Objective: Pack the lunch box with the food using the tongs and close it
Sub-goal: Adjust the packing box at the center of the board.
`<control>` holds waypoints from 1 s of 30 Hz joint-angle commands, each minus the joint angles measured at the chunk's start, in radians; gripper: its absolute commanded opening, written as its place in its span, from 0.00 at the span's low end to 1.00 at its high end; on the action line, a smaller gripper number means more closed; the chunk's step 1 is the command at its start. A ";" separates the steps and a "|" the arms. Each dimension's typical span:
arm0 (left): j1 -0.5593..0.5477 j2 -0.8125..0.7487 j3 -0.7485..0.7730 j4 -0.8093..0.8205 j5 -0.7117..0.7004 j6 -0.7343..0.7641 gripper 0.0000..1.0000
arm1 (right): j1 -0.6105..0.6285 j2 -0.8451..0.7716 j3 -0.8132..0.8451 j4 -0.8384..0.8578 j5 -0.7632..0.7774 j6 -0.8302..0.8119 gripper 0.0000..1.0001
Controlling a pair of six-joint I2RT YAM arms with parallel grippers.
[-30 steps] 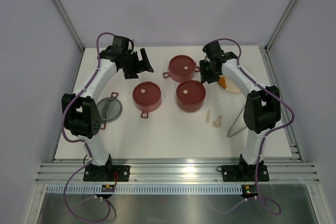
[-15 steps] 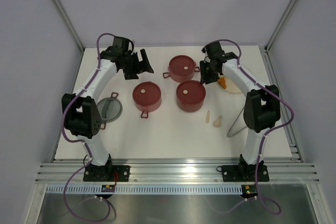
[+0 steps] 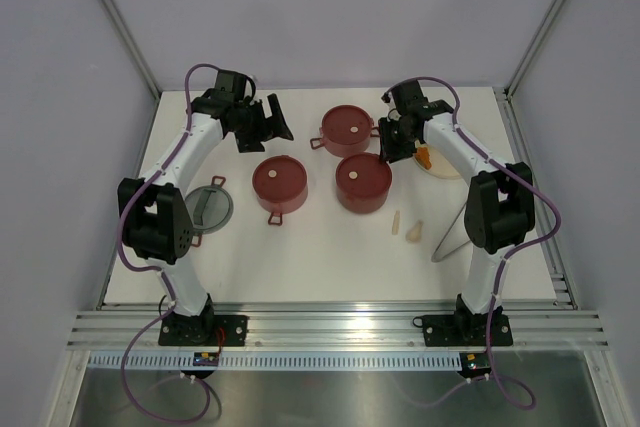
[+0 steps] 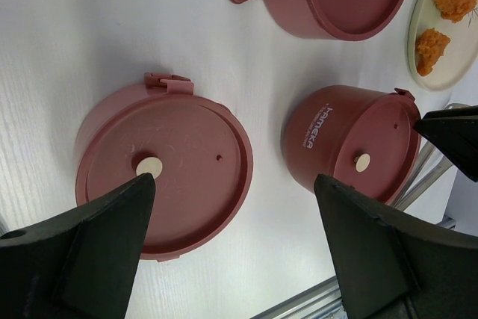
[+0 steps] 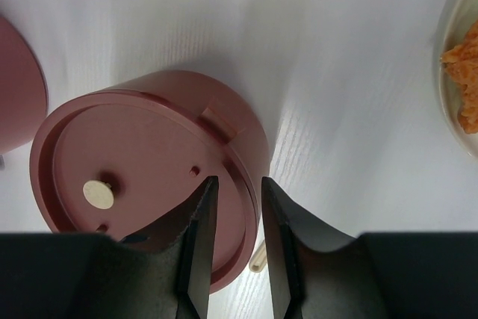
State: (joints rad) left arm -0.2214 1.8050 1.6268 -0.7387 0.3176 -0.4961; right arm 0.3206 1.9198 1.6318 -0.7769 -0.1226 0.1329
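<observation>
Lunch box: three dark-red lidded bowls (image 3: 363,182) sit apart at mid-table; grey top lid (image 3: 207,208) lies off to the left
Food: orange pieces (image 3: 425,158) on the cream plate (image 3: 447,169); beige bits (image 3: 414,231) loose on the table (image 3: 320,262)
Tongs (image 3: 450,235): flat near the right arm's base, untouched
Left gripper (image 4: 235,218): spread wide above the bowls, grasping nothing
Right gripper (image 5: 233,240): fingers (image 5: 196,240) narrowed to a slit over the nearest bowl's rim; whether they pinch it cannot be told
</observation>
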 commanded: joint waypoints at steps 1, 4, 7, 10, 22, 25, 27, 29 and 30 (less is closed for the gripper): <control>-0.004 -0.042 -0.001 0.035 0.024 0.010 0.92 | 0.000 -0.004 0.002 -0.016 -0.037 -0.041 0.37; -0.006 -0.042 -0.002 0.036 0.024 0.008 0.92 | 0.002 0.019 -0.001 -0.013 -0.035 -0.041 0.35; -0.006 -0.041 -0.004 0.036 0.026 0.010 0.92 | 0.000 0.009 -0.024 -0.001 -0.022 -0.032 0.32; -0.006 -0.039 -0.004 0.035 0.029 0.008 0.92 | 0.000 -0.008 -0.049 0.008 0.004 -0.019 0.27; -0.009 -0.038 -0.002 0.035 0.021 0.008 0.92 | 0.003 -0.188 -0.214 0.031 0.117 0.233 0.00; -0.009 -0.035 -0.001 0.035 0.024 0.008 0.92 | 0.005 -0.245 -0.253 0.024 0.147 0.281 0.00; -0.009 -0.033 0.001 0.035 0.023 0.005 0.92 | 0.009 -0.275 -0.266 -0.002 0.168 0.309 0.00; -0.010 -0.032 0.001 0.036 0.023 0.005 0.92 | 0.020 -0.297 -0.277 -0.019 0.196 0.388 0.00; -0.010 -0.032 0.001 0.036 0.021 0.004 0.92 | 0.021 -0.306 -0.297 -0.028 0.216 0.424 0.00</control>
State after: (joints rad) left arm -0.2279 1.8050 1.6260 -0.7383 0.3183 -0.4965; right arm 0.3275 1.6958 1.3464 -0.7856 0.0307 0.4217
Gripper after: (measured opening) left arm 0.920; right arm 0.025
